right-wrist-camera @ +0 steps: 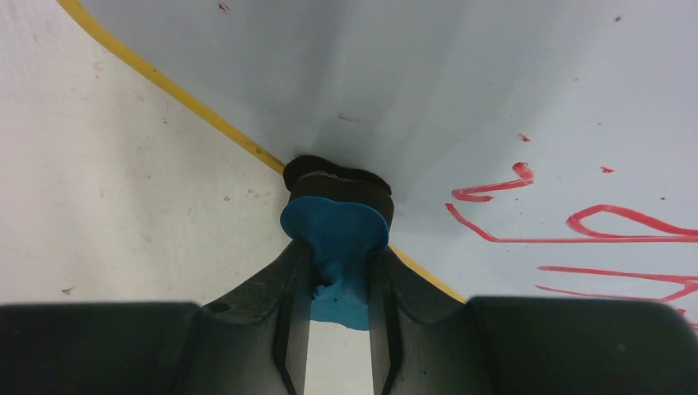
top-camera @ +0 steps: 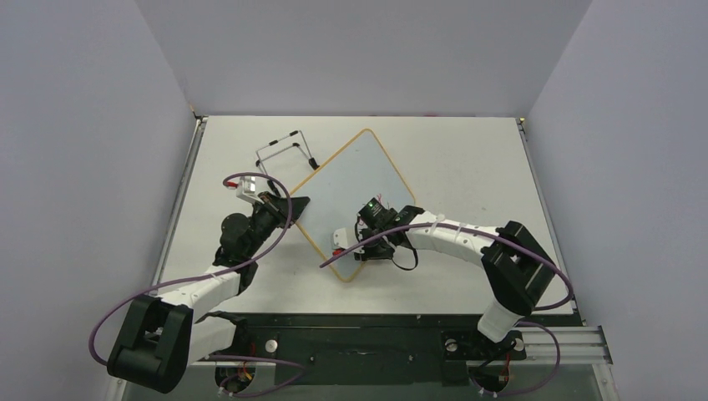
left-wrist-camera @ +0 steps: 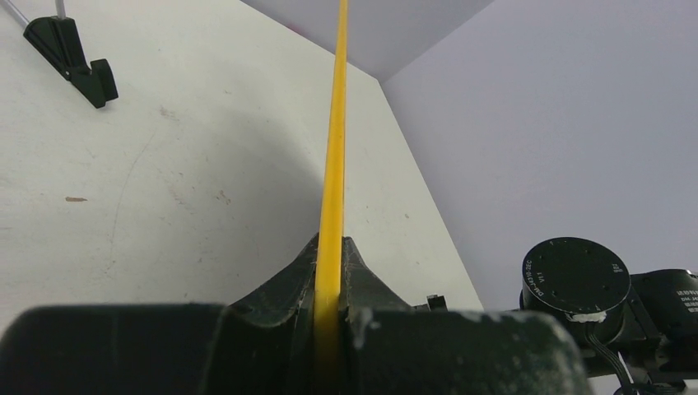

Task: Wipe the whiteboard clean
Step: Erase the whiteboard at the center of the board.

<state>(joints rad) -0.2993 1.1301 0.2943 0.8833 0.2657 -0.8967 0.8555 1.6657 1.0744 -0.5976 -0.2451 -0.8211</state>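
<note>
Looks like a robotics lab, i.e. a bench-top test cell. Why: white table boxed in on 3 sides by plain pale grey panels: far wall, left wall, right wall. 2 small robot arms, left arm & right arm, bolted to black base plate at near edge. Slotted alu rail at near right corner, metal edging along table's left side. Purple cables loop loose off both arms. Tabletop scuffed & stained in left wrist view.
</note>
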